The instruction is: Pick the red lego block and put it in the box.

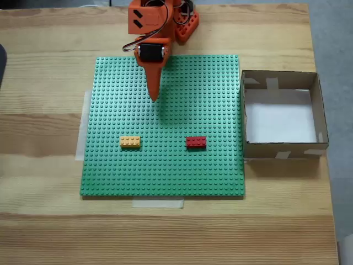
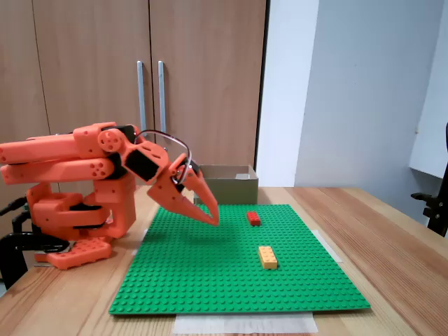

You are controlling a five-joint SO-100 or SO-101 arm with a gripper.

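Gripper (image 2: 212,218), fingers together and empty, hangs above green baseplate (image 1: 165,165) on wooden table (image 1: 44,221) before cabinet doors (image 2: 91,63).

On the wooden surface (image 1: 44,232) I count one green studded baseplate (image 1: 165,165), and on it two small bricks: one red lego block (image 1: 196,142) and one yellow-orange brick (image 1: 130,142). Just beside the baseplate stands one box (image 1: 319,105) of brown cardboard. One orange robot arm (image 2: 77,157) is here, with one pair of fingers (image 2: 203,203). Several pale tape strips lie along the baseplate's edges; two show clearly in a fixed view (image 1: 158,203). Behind, one cabinet with two doors carries two metal handles (image 2: 141,94).
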